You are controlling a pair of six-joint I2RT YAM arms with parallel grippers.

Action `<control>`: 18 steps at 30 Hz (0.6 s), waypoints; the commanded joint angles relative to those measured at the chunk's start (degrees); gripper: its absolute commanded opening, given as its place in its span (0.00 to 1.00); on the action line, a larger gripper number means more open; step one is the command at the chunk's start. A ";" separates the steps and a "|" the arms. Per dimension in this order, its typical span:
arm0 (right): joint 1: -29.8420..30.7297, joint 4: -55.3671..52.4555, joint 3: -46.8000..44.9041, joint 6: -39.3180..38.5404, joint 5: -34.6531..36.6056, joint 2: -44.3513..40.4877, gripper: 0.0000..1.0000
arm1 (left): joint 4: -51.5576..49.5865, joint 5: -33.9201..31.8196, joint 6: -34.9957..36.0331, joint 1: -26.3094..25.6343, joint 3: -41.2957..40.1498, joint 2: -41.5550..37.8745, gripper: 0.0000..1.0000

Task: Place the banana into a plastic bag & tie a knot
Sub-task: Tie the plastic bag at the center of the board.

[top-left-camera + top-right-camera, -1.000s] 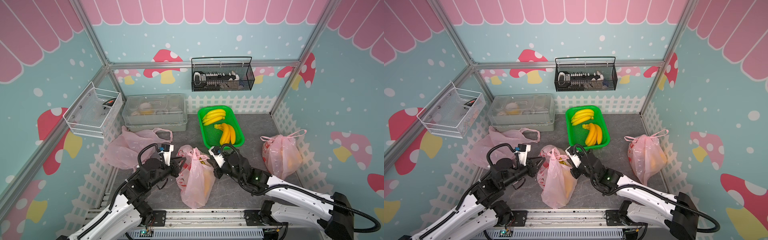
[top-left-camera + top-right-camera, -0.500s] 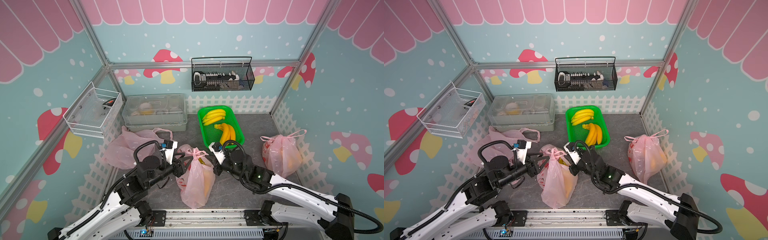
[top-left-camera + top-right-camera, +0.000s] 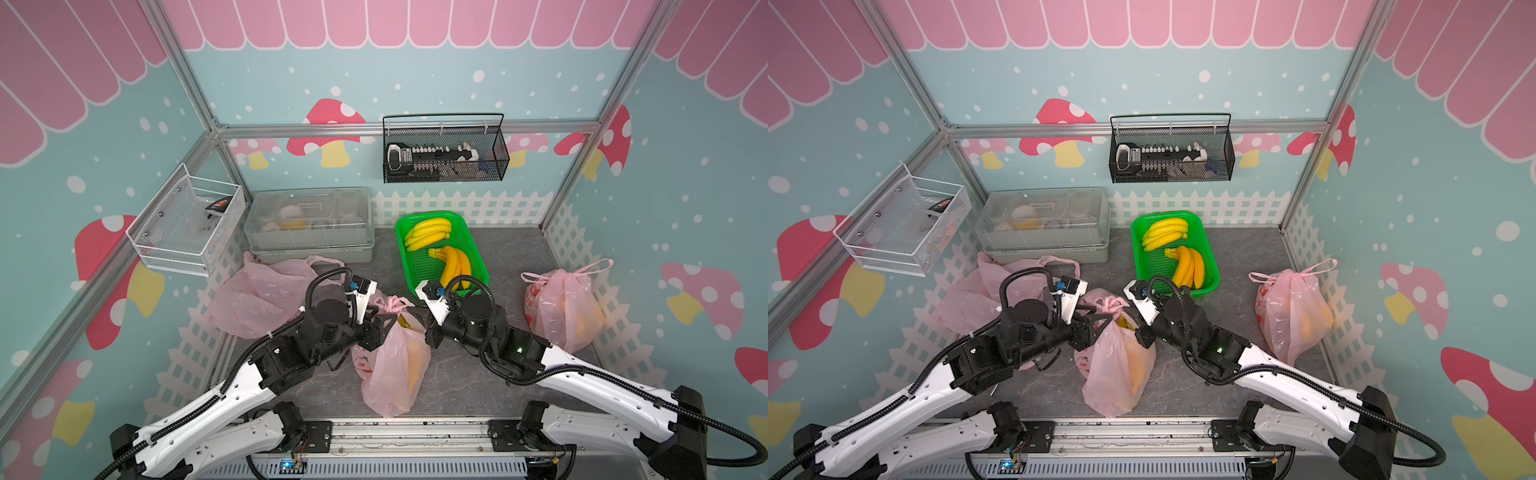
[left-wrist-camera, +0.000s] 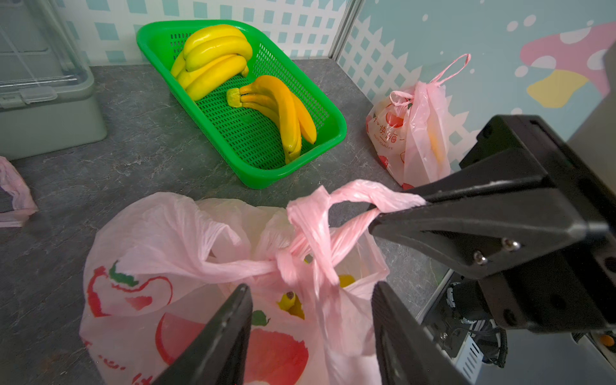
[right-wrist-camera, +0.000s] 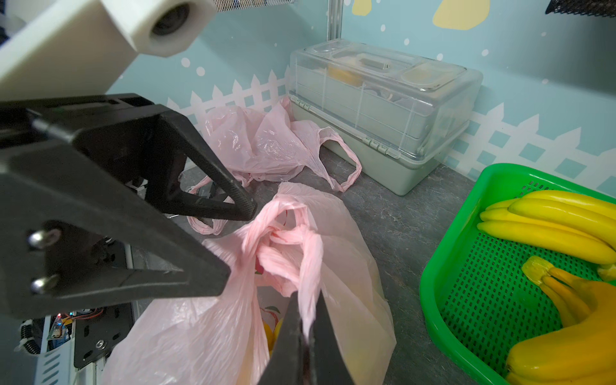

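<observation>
My left claw [image 4: 310, 288] has just opened, jaws well apart and holding nothing, while my right claw [image 5: 306, 300] stays pinched shut on a handle [image 4: 353, 190] of the bag [image 3: 390, 365] (banana [image 4: 291, 301] inside, first loose knot [image 4: 286, 263] made, I judge). Just beyond the bag sits the green basket [image 4: 260, 180]; nothing blocks the handles.

both top views look steeply down from high at 6 o'clock, sharing the whole tabletop [image 3: 511, 257]; wrist views sit close over the pink bag [image 4: 186, 240], facing each other.
</observation>
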 commanded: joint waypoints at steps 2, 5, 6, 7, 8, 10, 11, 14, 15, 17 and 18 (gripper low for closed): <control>0.39 0.36 2.07 -1.28 -1.82 1.14 0.00 | -1.79 -2.40 1.54 -0.41 2.29 1.58 0.56; 0.52 0.52 2.24 -1.32 -2.11 1.32 0.00 | -1.90 -3.38 1.59 -0.49 2.65 2.46 0.53; 0.57 0.52 2.16 -1.24 -2.35 1.43 0.00 | -1.92 -3.65 1.68 -0.50 2.71 2.74 0.50; 0.57 0.52 2.16 -1.12 -2.45 1.51 0.00 | -1.92 -3.81 1.72 -0.50 2.83 2.99 0.48; 0.59 0.61 2.19 -0.97 -2.69 1.60 0.00 | -1.92 -3.80 1.86 -0.54 2.90 3.31 0.46; 0.70 0.87 2.22 -0.62 -3.04 1.78 0.00 | -1.85 -3.94 2.01 -0.50 3.18 3.75 0.40; 0.72 1.01 2.22 -0.48 -3.15 1.87 0.00 | -1.75 -4.04 2.16 -0.54 3.24 3.86 0.37; 0.90 1.23 2.07 -0.18 -2.99 1.87 0.00 | -1.24 -4.89 2.40 -0.59 3.12 3.90 0.28; 0.91 1.24 2.07 -0.02 -2.95 1.78 0.00 | -1.05 -4.87 2.48 -0.59 3.11 3.90 0.24; 0.92 1.22 2.02 0.22 -2.81 1.74 0.00 | -0.34 -4.72 2.51 -0.59 2.85 3.76 0.18; 0.85 1.21 2.00 0.47 -2.69 1.57 0.01 | -0.01 -4.38 2.71 -0.59 2.68 3.68 0.16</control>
